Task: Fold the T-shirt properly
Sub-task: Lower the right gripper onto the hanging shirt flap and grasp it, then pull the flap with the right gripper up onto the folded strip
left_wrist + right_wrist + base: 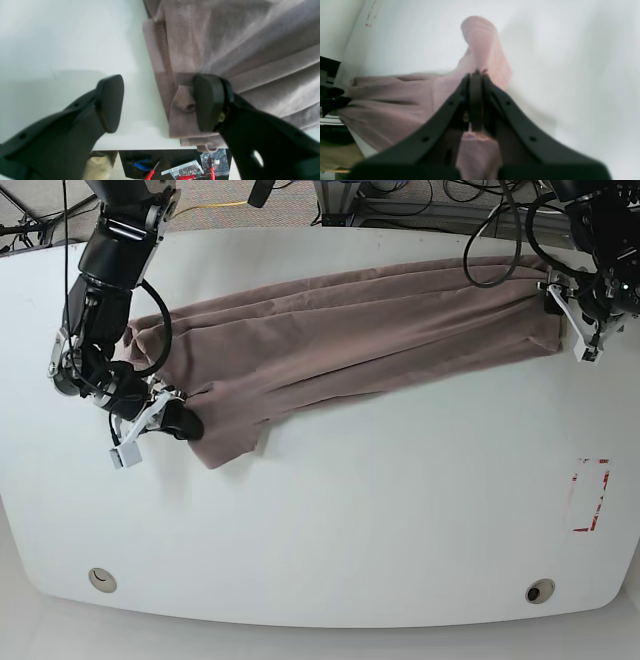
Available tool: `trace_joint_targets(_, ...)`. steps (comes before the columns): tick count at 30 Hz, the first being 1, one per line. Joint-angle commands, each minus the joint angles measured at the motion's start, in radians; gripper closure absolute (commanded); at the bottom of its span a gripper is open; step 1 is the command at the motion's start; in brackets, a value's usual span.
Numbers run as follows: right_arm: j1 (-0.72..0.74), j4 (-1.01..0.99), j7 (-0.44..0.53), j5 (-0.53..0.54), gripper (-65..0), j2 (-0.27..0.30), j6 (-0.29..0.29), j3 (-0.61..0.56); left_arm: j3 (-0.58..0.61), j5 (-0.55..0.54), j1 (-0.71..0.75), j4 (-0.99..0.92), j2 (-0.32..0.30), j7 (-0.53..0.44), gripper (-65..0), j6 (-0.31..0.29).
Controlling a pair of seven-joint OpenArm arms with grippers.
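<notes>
Right pincer (476, 100) hiding T-shirt (395, 105) hem

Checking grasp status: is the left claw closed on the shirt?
No, the left claw is open, one finger on the shirt, the other over bare table.

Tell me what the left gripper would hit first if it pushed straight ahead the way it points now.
Likely the white table, with one open jaw landing on the edge of the T-shirt. The left gripper straddles that edge; depth is unclear.
</notes>
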Motion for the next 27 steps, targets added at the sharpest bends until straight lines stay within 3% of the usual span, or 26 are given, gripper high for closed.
trace_joint_targets(1,0.036,0.019,0.028,0.037,0.0,0.021,0.002,0.004,-0.004,0.005,-0.005,0.013,-0.019,-0.004,-40.8,-0.001)
trace_joint_targets(11,0.001,0.067,-0.026,0.072,0.0,0.027,0.002,0.013,-0.004,0.005,-0.008,0.012,-0.019,-0.004,-40.8,-0.001)
trace_joint_targets(20,-0.189,0.299,-0.029,0.103,0.0,0.027,0.002,0.016,0.039,0.005,-0.005,0.012,-0.018,-0.004,-40.8,-0.001)
trace_joint_targets(27,-0.384,0.483,-0.029,0.141,0.0,0.024,0.002,0.102,0.039,0.006,-0.005,0.012,-0.019,-0.004,-40.8,0.001)
